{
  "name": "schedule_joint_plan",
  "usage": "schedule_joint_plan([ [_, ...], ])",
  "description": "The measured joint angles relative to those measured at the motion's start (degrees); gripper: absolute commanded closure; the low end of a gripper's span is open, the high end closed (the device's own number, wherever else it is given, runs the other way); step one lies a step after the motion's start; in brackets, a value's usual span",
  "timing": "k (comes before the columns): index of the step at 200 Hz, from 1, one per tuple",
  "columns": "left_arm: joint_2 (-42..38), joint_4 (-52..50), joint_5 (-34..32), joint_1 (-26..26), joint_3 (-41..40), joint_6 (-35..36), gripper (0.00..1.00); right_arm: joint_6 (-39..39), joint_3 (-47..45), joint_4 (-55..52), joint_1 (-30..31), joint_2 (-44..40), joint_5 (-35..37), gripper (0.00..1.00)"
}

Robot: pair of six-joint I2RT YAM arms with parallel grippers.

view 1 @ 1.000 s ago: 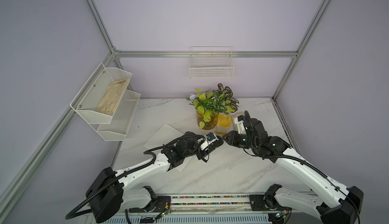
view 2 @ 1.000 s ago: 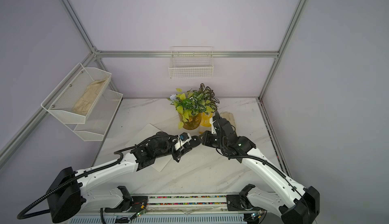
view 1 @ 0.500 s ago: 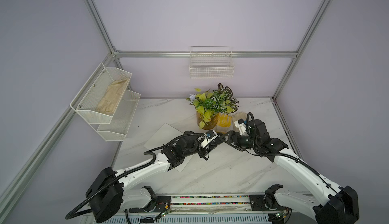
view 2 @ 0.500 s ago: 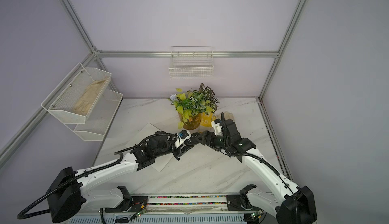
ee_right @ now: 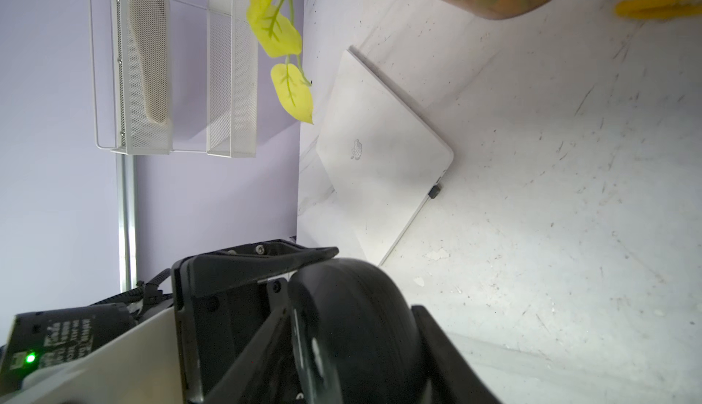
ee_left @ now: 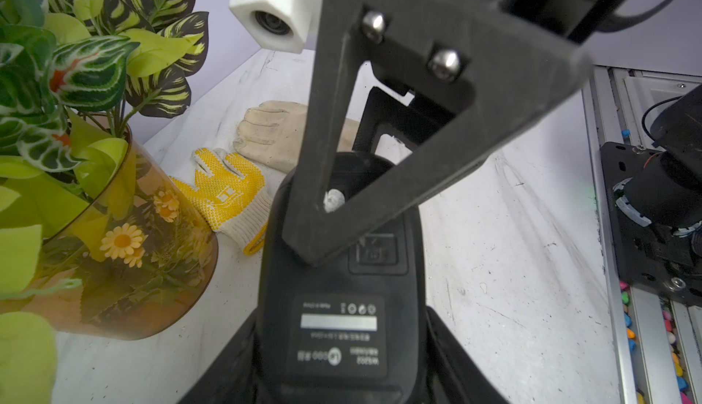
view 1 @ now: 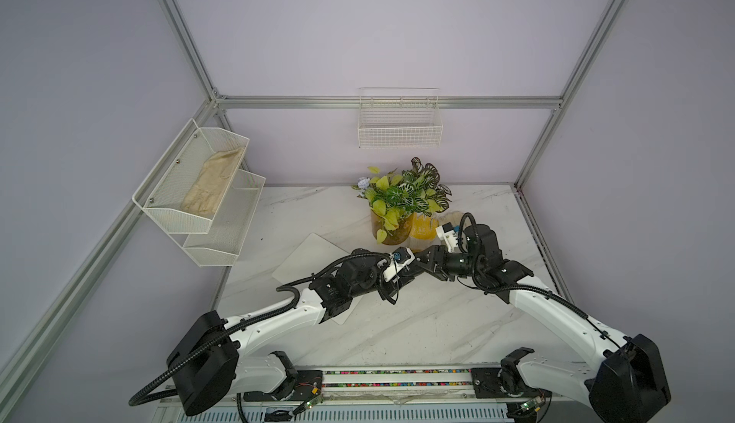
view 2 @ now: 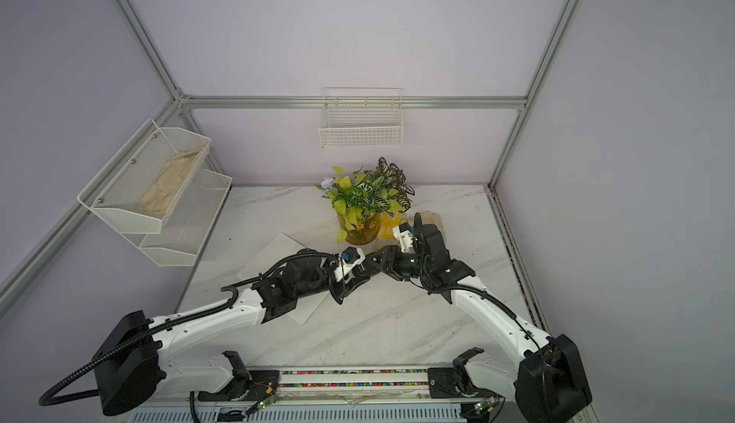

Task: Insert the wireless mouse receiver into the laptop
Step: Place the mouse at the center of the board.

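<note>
The closed white laptop (ee_right: pixel 380 155) lies flat on the marble table (view 1: pixel 437 321), partly under my left arm in both top views (view 1: pixel 310 254) (view 2: pixel 270 254). A tiny dark stub, the wireless mouse receiver (ee_right: pixel 435 192), sits against the laptop's side edge; I cannot tell how deep it is in. My left gripper (ee_left: pixel 338 349) (view 1: pixel 403 276) is shut on the sides of a black mouse (ee_left: pixel 342 307), held above the table with its label side to the wrist camera. My right gripper (ee_right: pixel 353 345) (view 1: pixel 421 260) meets it, closing across the same mouse (ee_right: pixel 353 307).
A leafy plant in an amber glass pot (view 1: pixel 391 228) stands just behind the grippers. A yellow glove (ee_left: pixel 224 193) and a beige glove (ee_left: pixel 273 132) lie beside it. White mesh shelves (view 1: pixel 199 194) hang on the left wall, a wire basket (view 1: pixel 399 122) on the back wall.
My right wrist has rolled over and shifted left, and its jaws opened wider and are now closing on the mouse. The left arm has stayed nearly still, holding the mouse.
</note>
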Motion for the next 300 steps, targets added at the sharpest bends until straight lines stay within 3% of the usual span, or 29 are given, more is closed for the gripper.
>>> schedule_joint_plan([
  [41, 0.24, 0.39, -0.31, 0.04, 0.00, -0.87, 0.68, -0.02, -0.22, 1.73, 0.13, 0.07, -0.37, 0.64],
  [67, 0.35, 0.42, -0.28, 0.04, 0.00, -1.77, 0.59, -0.96, -0.26, 1.95, 0.22, 0.07, -0.33, 0.72],
  [81, 0.35, 0.39, -0.35, 0.04, 0.00, -1.99, 0.38, -1.70, -0.24, 1.84, 0.26, 0.09, -0.15, 0.73],
  [89, 0.35, 0.39, -0.46, 0.02, 0.00, -2.14, 0.20, -2.19, -0.04, 1.55, 0.33, 0.13, -0.04, 0.74],
  [92, 0.35, 0.42, -0.59, 0.00, 0.00, -2.05, 0.04, -2.56, 0.11, 1.31, 0.37, 0.20, 0.09, 0.74],
  [96, 0.35, 0.48, -0.74, -0.02, 0.00, -2.21, 0.00, -2.84, 0.35, 0.83, 0.46, 0.26, 0.42, 0.75],
  [146, -2.10, -1.36, -4.72, -0.20, -0.07, -4.17, 0.00, -13.70, 10.14, -12.37, 0.92, 4.39, 9.55, 0.75],
  [162, -6.54, -5.40, -4.28, 0.46, -0.07, -5.14, 0.00, -19.39, 14.47, -16.13, 2.49, 5.81, 16.63, 0.75],
  [182, -14.03, -10.64, -1.49, 2.97, -0.07, -6.69, 0.00, -26.95, 17.79, -18.29, 8.72, 8.17, 28.11, 0.73],
  [234, -30.10, -22.97, 12.92, 15.32, -0.02, -13.97, 0.00, -43.65, 18.38, -17.57, 27.89, 18.80, 54.21, 0.68],
  [267, -32.48, -27.87, 23.85, 24.83, -0.02, -19.54, 0.00, -51.54, 16.87, -16.72, 37.35, 24.41, 68.61, 0.66],
  [300, -32.63, -29.59, 35.01, 33.31, -0.48, -24.44, 0.00, -57.09, 12.35, -13.81, 42.93, 24.76, 76.85, 0.66],
])
